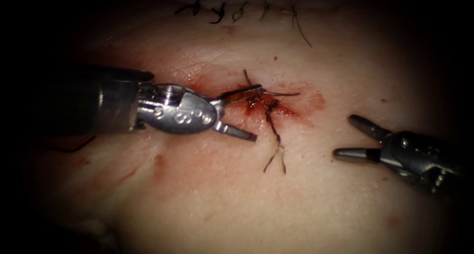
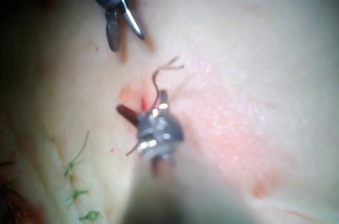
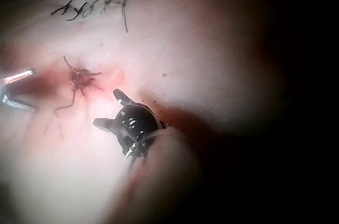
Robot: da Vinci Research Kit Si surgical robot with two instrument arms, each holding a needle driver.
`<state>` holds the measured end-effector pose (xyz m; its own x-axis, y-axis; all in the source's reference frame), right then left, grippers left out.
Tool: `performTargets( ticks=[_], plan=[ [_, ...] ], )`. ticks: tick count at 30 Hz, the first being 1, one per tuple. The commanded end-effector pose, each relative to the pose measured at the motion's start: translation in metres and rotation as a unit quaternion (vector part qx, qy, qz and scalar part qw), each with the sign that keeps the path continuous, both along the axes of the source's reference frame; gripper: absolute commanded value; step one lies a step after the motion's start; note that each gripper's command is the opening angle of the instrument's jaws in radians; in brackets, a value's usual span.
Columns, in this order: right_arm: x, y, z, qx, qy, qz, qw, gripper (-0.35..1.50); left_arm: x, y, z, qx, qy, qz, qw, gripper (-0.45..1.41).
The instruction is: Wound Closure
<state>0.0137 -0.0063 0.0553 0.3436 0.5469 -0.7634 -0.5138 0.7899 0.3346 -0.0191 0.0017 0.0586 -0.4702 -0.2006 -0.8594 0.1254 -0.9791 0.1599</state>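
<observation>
The cut [image 1: 269, 108] in the tissue [image 1: 207, 194] is reddened and carries a dark knotted stitch [image 1: 266, 105]. Its thread ends [image 1: 275, 155] trail toward the front, and shorter ends [image 1: 289, 94] stick out to the back and right. My left tool [image 1: 257, 113] comes in from the left with its jaws apart and holds nothing. Its upper jaw lies at the knot's left edge and its lower jaw rests on the tissue. My right tool [image 1: 343, 135] stands open and empty to the right of the cut, clear of the thread. The knot [image 3: 79, 78] and my right tool [image 3: 106, 108] also appear in the right wrist view.
A row of older dark stitches [image 1: 237, 9] runs along the back of the tissue, with one long thread end [image 1: 302, 34]. Red fluid [image 1: 284, 111] stains the tissue around the cut. The left wrist view shows my left tool [image 2: 143, 105] by a curled thread end [image 2: 165, 70].
</observation>
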Motion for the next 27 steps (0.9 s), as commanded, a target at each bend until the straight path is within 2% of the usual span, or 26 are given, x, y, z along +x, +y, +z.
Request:
performTargets(
  ticks=[1,6,19,24,27],
  plan=[
    [0.0007,-0.0004,0.0008,0.001,0.002,0.0,1.0,1.48,-0.0006,-0.0005,0.0008,-0.002,0.0,0.001,1.0,0.73],
    [0.0007,-0.0005,0.0008,0.001,0.002,0.0,1.0,1.48,-0.0011,-0.002,0.0017,-0.002,-0.006,0.009,1.0,0.71],
    [0.0007,-0.0008,0.0006,0.0,0.002,-0.001,1.0,1.48,-0.0041,-0.0026,0.0027,-0.005,-0.003,0.004,1.0,0.68],
    [0.0005,-0.0007,0.0007,0.0,0.002,-0.001,1.0,1.48,-0.0045,-0.0034,0.0024,-0.004,-0.006,0.007,1.0,0.68],
    [0.0005,-0.0007,0.0007,0.001,0.001,-0.002,1.0,1.48,-0.0047,-0.0039,0.0019,-0.003,-0.006,0.007,1.0,0.61]
  ],
)
